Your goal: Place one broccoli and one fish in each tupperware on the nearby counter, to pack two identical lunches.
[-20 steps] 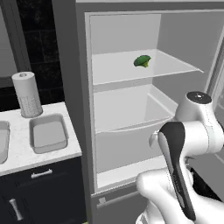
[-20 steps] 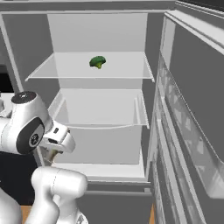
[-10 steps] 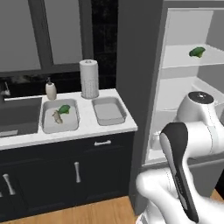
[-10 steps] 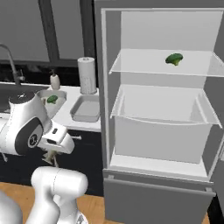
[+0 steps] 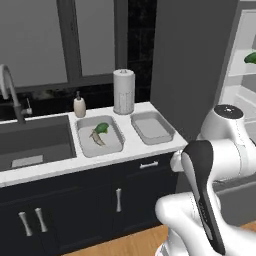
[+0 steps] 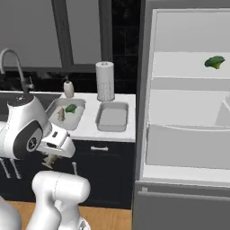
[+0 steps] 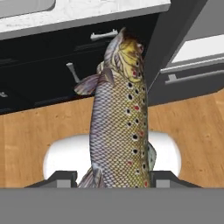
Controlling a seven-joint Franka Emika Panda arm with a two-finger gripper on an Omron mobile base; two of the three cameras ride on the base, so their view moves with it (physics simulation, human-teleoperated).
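In the hand view my gripper [image 7: 116, 179] is shut on a spotted brown fish [image 7: 118, 113], which points away from the hand over the wooden floor. From the right base view the gripper [image 6: 50, 158] hangs low in front of the dark cabinets, left of and below the counter [image 6: 90, 126]. Two grey tupperware stand side by side on the counter [image 5: 135, 148]. The left tupperware [image 5: 108, 145] [image 6: 72, 119] holds a broccoli [image 5: 102, 128] [image 6: 70, 108] and a second fish [image 5: 95, 137] [image 6: 60, 115]. Nothing lies in the right tupperware [image 5: 152, 128] [image 6: 111, 117]. Another broccoli [image 6: 214, 62] [image 5: 250, 57] lies on a shelf of the open fridge.
A paper towel roll [image 5: 124, 91] and a soap bottle [image 5: 79, 106] stand behind the trays. The dark sink [image 5: 32, 142] with its tap lies to the left. The open fridge [image 6: 188, 134] and its door edge stand close on the right.
The whole picture has shifted from the open fridge to the counter, so the base has moved. The gripper stays shut, and still holds the fish.
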